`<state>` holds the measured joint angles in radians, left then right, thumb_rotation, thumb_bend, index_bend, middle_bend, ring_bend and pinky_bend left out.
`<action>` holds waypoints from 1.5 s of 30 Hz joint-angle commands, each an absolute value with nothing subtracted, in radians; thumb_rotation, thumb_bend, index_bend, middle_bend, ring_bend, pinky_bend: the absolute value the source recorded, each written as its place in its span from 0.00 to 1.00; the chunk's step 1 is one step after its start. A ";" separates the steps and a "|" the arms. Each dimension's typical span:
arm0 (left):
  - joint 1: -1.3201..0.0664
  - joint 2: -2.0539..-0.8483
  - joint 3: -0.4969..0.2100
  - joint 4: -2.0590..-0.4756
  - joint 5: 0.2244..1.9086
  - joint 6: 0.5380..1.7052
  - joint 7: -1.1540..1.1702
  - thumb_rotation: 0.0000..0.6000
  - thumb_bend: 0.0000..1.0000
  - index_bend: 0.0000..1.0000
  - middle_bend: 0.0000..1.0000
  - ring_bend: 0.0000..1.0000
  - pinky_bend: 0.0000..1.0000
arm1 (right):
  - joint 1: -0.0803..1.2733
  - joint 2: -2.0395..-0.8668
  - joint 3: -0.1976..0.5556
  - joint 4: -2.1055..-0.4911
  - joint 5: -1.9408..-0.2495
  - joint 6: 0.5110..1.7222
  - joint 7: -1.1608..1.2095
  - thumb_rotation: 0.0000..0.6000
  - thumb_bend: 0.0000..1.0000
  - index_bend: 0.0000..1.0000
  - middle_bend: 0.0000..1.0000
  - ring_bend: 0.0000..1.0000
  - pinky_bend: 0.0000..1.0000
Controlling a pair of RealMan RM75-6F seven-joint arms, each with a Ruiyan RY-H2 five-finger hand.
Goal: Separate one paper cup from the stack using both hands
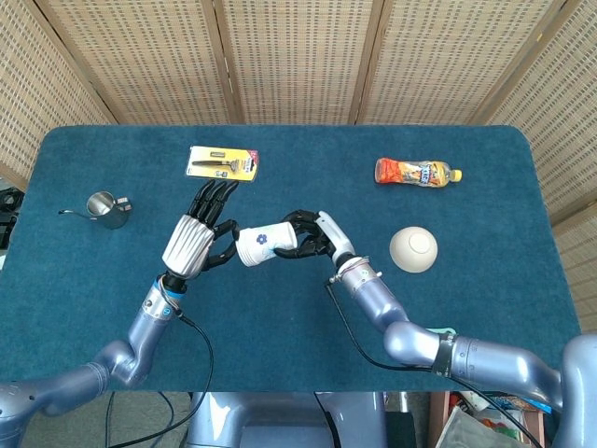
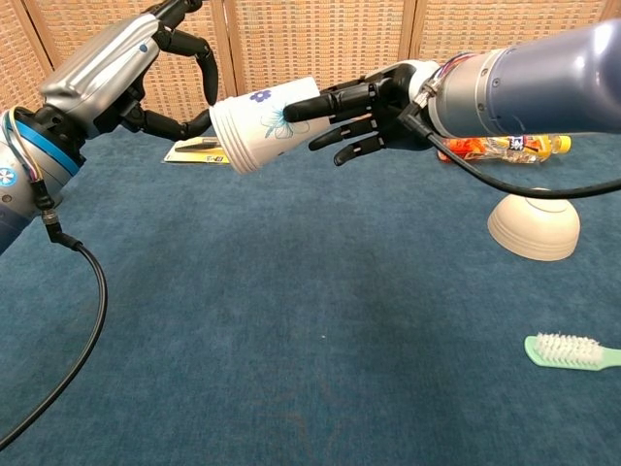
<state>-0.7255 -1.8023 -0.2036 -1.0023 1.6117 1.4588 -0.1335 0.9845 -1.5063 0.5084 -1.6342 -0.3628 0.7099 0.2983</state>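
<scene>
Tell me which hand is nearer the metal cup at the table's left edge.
Left. The left hand is up at the paper cup stack's rim, the metal cup further out on its own side. The right hand holds the stack from the far side.

silver arms, black-fingered left hand, black cables.

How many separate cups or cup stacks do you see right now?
2: the metal cup, and the paper cup stack, held off the table in the right hand, left hand at its rim. How many cups are nested inside is hidden.
</scene>
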 commanded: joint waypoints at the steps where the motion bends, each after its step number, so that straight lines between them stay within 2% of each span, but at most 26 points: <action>1: -0.727 -1.802 -0.205 -1.002 1.609 1.457 -0.133 1.00 0.53 0.71 0.00 0.00 0.00 | 0.983 -1.503 0.509 -1.635 -0.364 0.711 0.298 1.00 0.51 0.54 0.59 0.45 0.65; 19: -0.678 -1.763 -0.180 -0.965 1.587 1.484 -0.174 1.00 0.53 0.73 0.00 0.00 0.00 | 0.954 -1.454 0.513 -1.629 -0.375 0.709 0.306 1.00 0.51 0.54 0.59 0.45 0.65; 24: -0.637 -1.734 -0.165 -0.940 1.581 1.512 -0.207 1.00 0.53 0.73 0.00 0.00 0.00 | 0.946 -1.456 0.503 -1.600 -0.382 0.709 0.308 1.00 0.51 0.54 0.59 0.45 0.65; 27: -0.606 -1.691 -0.144 -0.915 1.572 1.501 -0.223 1.00 0.53 0.73 0.00 0.00 0.00 | 0.941 -1.465 0.473 -1.560 -0.411 0.721 0.283 1.00 0.51 0.54 0.59 0.45 0.65; 36: -0.602 -1.489 -0.085 -1.036 1.553 1.320 -0.127 1.00 0.53 0.73 0.00 0.00 0.00 | 0.932 -1.516 0.366 -1.455 -0.576 0.816 0.154 1.00 0.51 0.54 0.59 0.45 0.65; 45: -0.645 -1.320 -0.064 -1.165 1.496 1.104 0.044 1.00 0.53 0.71 0.00 0.00 0.00 | 0.909 -1.542 0.305 -1.399 -0.731 0.886 0.073 1.00 0.51 0.54 0.58 0.45 0.65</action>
<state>-0.6279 -1.3602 -0.0707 -1.1176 1.5240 1.1656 -0.0151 0.9173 -1.5331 0.3251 -1.4156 -0.6918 0.8648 0.0977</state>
